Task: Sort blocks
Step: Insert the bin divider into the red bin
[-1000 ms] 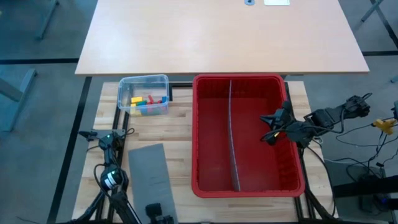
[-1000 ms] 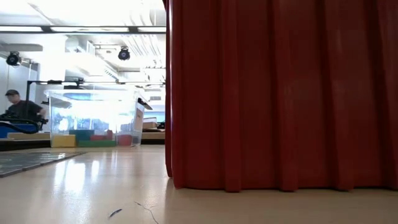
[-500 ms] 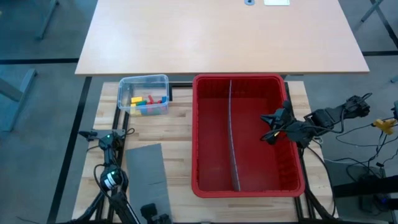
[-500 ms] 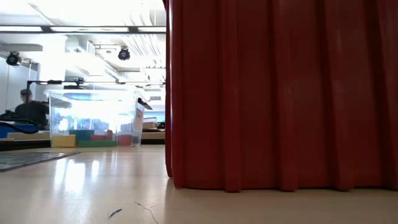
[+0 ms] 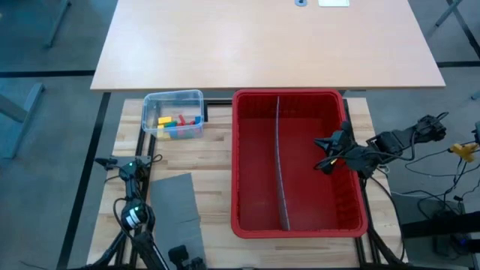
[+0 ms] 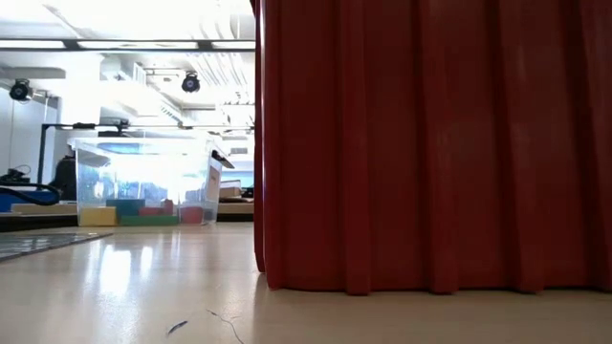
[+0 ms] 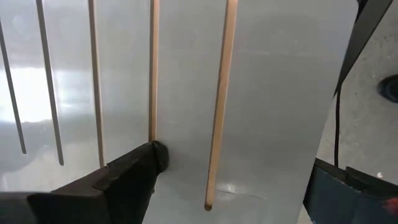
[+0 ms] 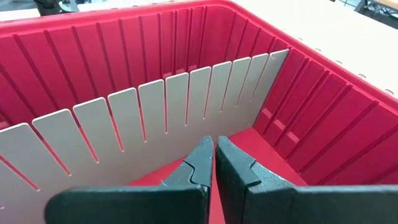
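Place: robotics lab or workshop
Signs: ceiling strip lights (image 6: 124,45), loose cables (image 5: 439,191) on grey floor, long bare worktable (image 5: 262,45)

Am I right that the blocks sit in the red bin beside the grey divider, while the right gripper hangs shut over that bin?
Not quite. The blocks sit in the small clear tub left of the red bin, as the high view shows. The rest holds: the grey divider stands in the bin, and the right gripper hangs shut over it.

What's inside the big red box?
The red box holds one grey divider standing along its middle, plus the right end effector, shut. No blocks show there.
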{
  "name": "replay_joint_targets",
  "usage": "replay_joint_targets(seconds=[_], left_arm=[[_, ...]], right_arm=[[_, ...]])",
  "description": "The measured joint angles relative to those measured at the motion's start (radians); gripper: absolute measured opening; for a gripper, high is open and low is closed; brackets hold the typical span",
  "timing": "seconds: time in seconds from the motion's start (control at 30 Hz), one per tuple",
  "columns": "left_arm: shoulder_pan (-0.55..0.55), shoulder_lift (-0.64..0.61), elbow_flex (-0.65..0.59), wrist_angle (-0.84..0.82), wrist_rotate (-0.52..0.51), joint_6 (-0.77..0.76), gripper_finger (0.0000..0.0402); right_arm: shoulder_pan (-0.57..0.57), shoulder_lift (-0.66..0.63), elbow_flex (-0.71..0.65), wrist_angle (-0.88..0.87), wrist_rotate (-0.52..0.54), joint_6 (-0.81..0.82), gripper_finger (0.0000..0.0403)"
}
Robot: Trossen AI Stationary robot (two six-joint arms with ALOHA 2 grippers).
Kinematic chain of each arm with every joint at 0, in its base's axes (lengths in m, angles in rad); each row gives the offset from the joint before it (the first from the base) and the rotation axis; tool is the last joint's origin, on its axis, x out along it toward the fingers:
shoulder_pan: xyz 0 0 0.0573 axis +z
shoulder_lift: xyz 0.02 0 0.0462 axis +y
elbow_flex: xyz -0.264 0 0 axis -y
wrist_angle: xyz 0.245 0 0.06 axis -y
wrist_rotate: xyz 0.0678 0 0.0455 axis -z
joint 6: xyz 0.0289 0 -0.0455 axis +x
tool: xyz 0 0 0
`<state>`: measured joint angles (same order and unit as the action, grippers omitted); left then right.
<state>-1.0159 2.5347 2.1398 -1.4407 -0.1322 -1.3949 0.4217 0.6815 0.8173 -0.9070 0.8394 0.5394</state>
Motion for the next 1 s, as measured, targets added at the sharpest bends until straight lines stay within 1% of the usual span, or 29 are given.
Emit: replay_joint_targets(seconds=[0.07,0.13,0.2,0.4,0.47,0.57,0.6,0.67,0.73,0.8,1.0], left_arm=[[0.0,0.001,0.005,-0.003,0.0,-0.002,0.0308],[0.0,0.001,0.011,-0.006,0.003,-0.001,0.0288],[0.0,0.001,0.025,-0.009,0.007,0.002,0.0248],[0.0,0.0,0.055,0.013,0.019,0.042,0.0093],[0.0,0.0,0.06,0.02,0.026,0.048,0.0055],[0.0,-0.001,0.072,0.02,0.029,0.052,0.0017],[0.0,-0.002,0.077,0.006,0.02,0.051,0.0009],[0.006,-0.004,0.083,-0.094,-0.027,0.046,0.0002],[0.011,-0.001,0.097,-0.093,-0.04,0.02,0.0],[0.008,-0.015,0.103,-0.164,-0.06,0.014,0.0001],[0.016,-0.069,0.113,-0.138,-0.072,0.013,0.0001]], right_arm=[[0.0,0.0,0.0,0.0,0.0,0.0,0.0],[0.0,0.0,0.0,0.0,0.0,0.0,0.0],[0.0,0.0,0.0,0.0,0.0,0.0,0.0],[0.0,0.0,0.0,0.0,0.001,-0.001,0.0],[0.0,0.0,0.0,0.0,0.0,0.0,0.0],[0.0,0.0,0.0,0.0,0.0,0.0,0.0],[0.0,0.0,0.0,0.0,0.0,0.0,0.0],[0.0,0.0,0.0,0.0,0.0,0.0,0.0],[0.001,0.0,-0.002,0.0,-0.001,0.001,0.0],[0.001,0.0,-0.002,0.001,-0.001,0.0,0.0],[0.001,0.0,-0.003,0.0,-0.006,0.001,0.0]])
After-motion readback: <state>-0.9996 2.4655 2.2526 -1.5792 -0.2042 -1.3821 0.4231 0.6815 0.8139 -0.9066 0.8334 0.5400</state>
